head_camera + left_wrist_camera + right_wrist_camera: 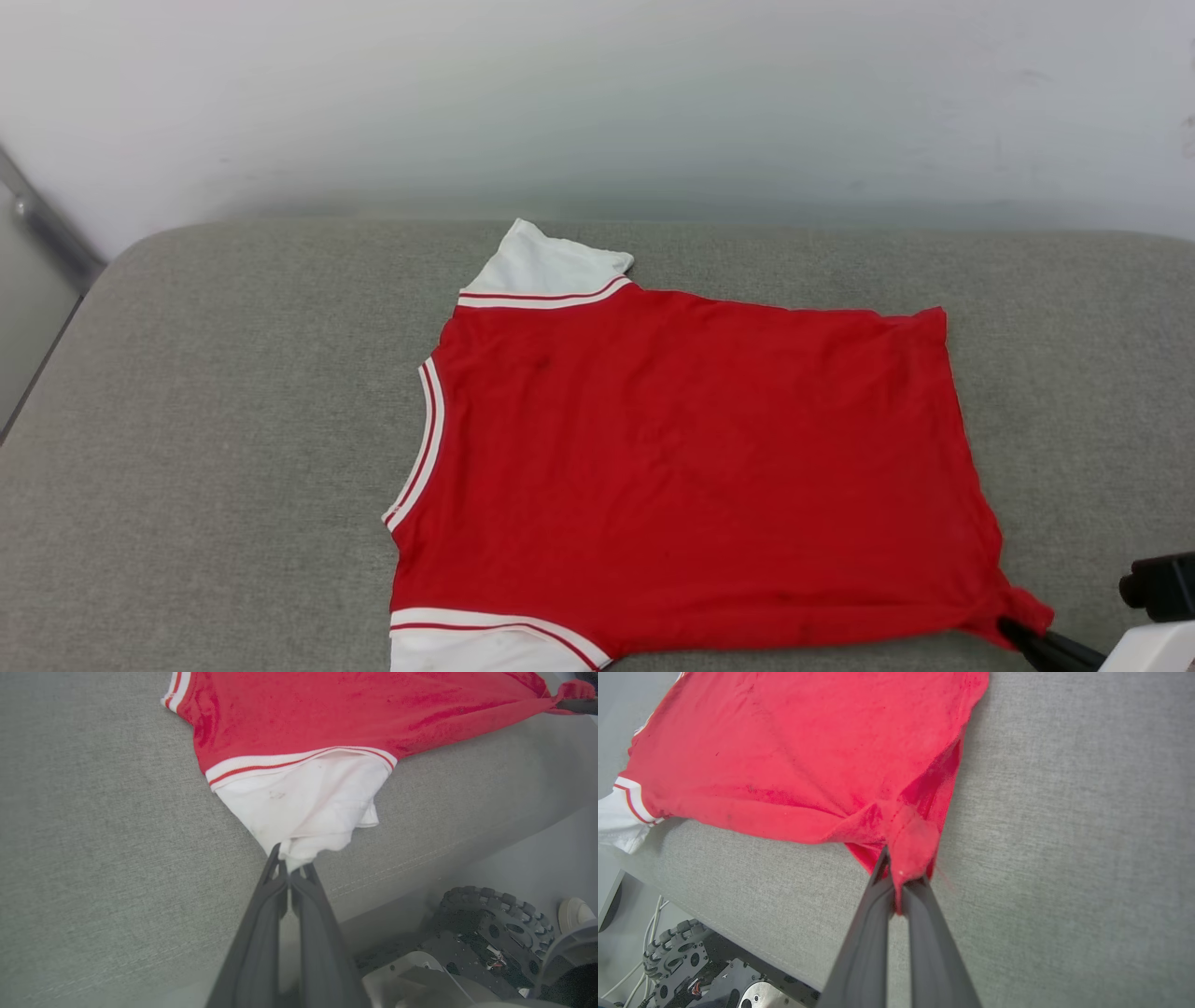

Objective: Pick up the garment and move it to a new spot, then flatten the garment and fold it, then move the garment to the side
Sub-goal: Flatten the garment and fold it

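Note:
The garment (691, 457) is a red shirt with white sleeves and red-and-white trim, spread plain side up on a grey cushion (205, 448). No lettering shows. My left gripper (290, 865) is shut on the tip of the near white sleeve (308, 802), which is pulled to a point. My right gripper (899, 870) is shut on the near red hem corner (910, 844), which bunches between the fingers; the same gripper (1013, 630) sits at the head view's lower right. The far white sleeve (541, 266) lies flat.
The cushion's near edge (397, 868) runs just below both grippers, with the robot's wheeled base (490, 924) and the floor beyond it. A pale wall (597, 103) rises behind the cushion. Bare cushion lies left and right (1092, 373) of the shirt.

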